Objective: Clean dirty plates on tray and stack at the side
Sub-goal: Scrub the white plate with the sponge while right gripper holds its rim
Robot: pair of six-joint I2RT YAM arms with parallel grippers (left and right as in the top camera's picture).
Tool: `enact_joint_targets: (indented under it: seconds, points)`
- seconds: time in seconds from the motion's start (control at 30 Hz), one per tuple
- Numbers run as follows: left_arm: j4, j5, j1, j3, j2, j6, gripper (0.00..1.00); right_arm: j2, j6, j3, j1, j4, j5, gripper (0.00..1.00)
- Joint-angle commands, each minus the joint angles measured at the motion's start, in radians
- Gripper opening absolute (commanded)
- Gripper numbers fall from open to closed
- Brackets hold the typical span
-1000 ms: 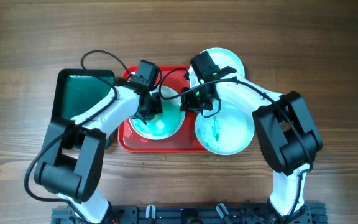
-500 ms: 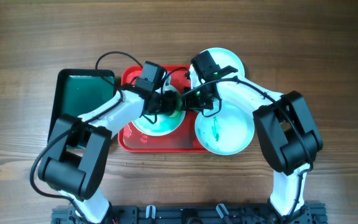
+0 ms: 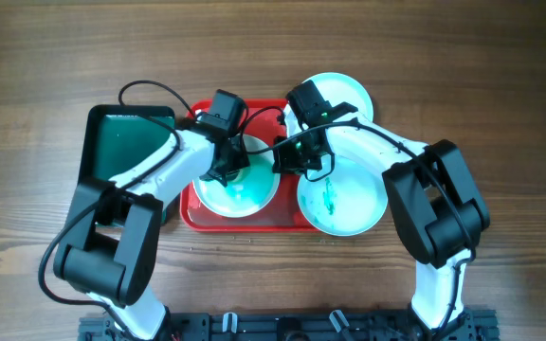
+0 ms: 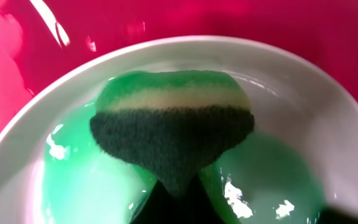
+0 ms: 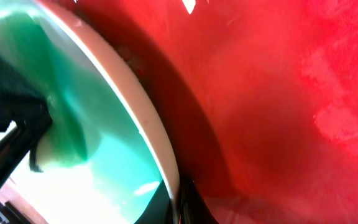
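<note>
The red tray (image 3: pixel 192 216) was seen mid-frame, and on it the smeared plate (image 3: pixel 245 197) was judged unfinished. The sponge (image 4: pixel 173 127), clamped in the left gripper (image 3: pixel 226 170), had been swept back leftward. The rim was pinched by the right gripper (image 3: pixel 287 159) — little room was left toward the marked plate (image 3: pixel 341 201) at right.

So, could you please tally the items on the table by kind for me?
Plates: 3, the plate under the sponge, the scribbled plate, the far plate
Trays: 2, the red tray, the dark green tray
Sponges: 1, the sponge
Total: 6
</note>
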Motion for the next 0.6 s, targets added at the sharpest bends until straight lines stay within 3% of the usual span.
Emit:
enact_joint_targets:
  seconds: [0.0, 0.13, 0.3, 0.4, 0.57]
  points:
    - [-0.113, 0.420, 0.015, -0.069, 0.059, 0.256, 0.04, 0.019, 0.003, -0.017, -0.016, 0.001, 0.040, 0.04]
    - [-0.120, 0.647, 0.015, -0.069, 0.059, 0.383, 0.04, 0.019, 0.004, -0.017, -0.016, 0.003, 0.040, 0.04]
    - [0.035, 0.618, 0.016, -0.069, 0.059, 0.368, 0.05, 0.019, 0.003, -0.017, -0.016, 0.002, 0.040, 0.04]
    - [0.140, 0.484, 0.016, -0.069, 0.059, 0.275, 0.06, 0.019, 0.003, -0.017, -0.016, 0.002, 0.040, 0.04]
    - [0.262, 0.080, 0.016, -0.069, 0.059, 0.141, 0.04, 0.019, 0.003, -0.017, -0.016, -0.002, 0.040, 0.04]
